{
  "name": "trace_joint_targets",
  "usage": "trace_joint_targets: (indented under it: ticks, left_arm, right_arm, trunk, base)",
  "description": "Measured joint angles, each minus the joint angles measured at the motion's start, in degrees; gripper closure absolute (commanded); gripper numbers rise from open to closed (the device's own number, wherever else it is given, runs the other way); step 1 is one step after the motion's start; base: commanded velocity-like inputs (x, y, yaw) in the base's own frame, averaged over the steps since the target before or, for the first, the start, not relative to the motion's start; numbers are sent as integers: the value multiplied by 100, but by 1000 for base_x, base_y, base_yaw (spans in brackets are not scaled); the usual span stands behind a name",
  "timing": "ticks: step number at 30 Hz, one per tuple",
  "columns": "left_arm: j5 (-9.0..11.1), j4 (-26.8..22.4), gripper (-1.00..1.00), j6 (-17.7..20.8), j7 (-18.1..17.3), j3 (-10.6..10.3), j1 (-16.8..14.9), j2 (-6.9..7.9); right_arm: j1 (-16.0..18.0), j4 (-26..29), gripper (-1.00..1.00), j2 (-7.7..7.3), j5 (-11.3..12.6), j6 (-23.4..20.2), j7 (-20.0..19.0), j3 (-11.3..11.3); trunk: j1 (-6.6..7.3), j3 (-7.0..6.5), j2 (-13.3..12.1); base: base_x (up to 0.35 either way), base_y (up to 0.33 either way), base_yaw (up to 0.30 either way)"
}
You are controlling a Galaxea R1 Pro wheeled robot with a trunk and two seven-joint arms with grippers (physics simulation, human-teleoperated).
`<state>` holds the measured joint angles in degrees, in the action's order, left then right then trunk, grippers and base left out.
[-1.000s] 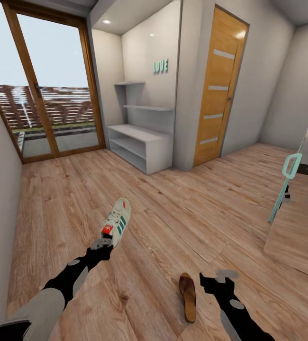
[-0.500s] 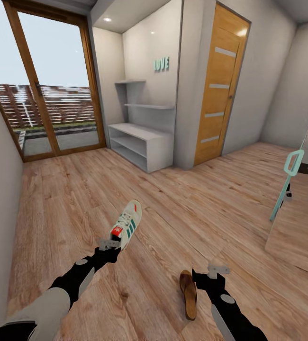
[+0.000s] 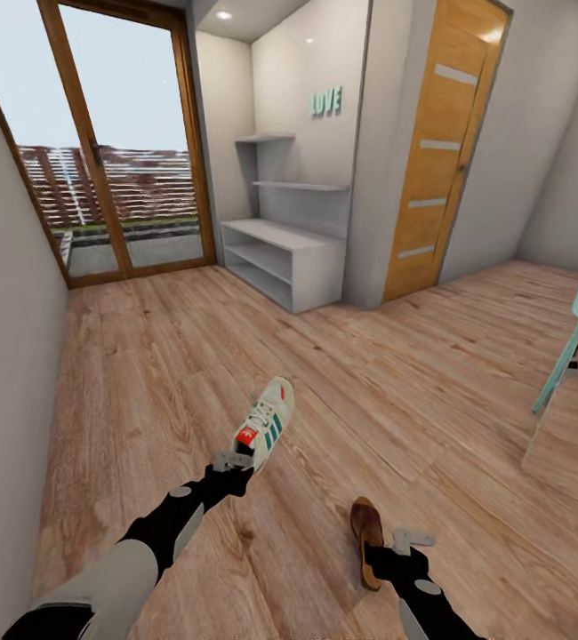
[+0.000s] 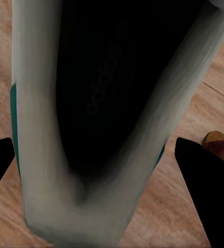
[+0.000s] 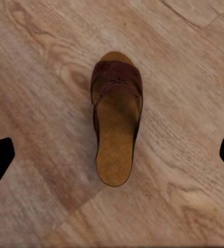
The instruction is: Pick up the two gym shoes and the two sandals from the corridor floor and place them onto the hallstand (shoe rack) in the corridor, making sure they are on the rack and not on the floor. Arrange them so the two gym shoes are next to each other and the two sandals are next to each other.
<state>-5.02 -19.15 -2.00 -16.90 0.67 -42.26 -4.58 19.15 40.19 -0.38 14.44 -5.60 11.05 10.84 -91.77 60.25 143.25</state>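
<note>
Home corridor: hallstand [image 3: 282, 258], wooden door [image 3: 440, 151], glass door [image 3: 102, 142].

White gym shoe [image 3: 267, 425], green stripes; brown sandal [image 5: 115, 130].

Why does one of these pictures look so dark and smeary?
In the left wrist view the gym shoe sits right against the lens, so its dark opening blurs. The right wrist view shows the sandal crisply, evenly lit. The head view bends the walls.
</note>
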Motion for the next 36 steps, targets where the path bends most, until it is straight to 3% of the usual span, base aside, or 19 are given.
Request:
trace_joint_targets:
  ticks: [16, 22, 28, 36]
  left_arm:
    - [9, 9, 100, -3, -6, -72, 41, 18]
    - [6, 8, 100, -23, -3, -55, 45, -14]
    - [5, 8, 100, -27, -2, -49, 45, -27]
    - [6, 8, 100, -31, -2, -48, 45, -25]
  right_arm:
    - [-1, -2, -100, -4, -8, 39, 3, -5]
    - [-2, -134, -100, -14, -68, 688, 11, -4]
    - [-3, -710, -100, -23, -63, 1386, -2, -41]
    - [-3, -916, -100, -25, -46, 1685, -1, -50]
  trunk:
    - [-41, 447, 22]
    - [-57, 581, 30]
    - [-72, 714, 38]
    - [-93, 891, 49]
  base:
    - [0, 0, 56]
    - [0, 0, 0]
    - [0, 0, 0]
    - [0, 0, 0]
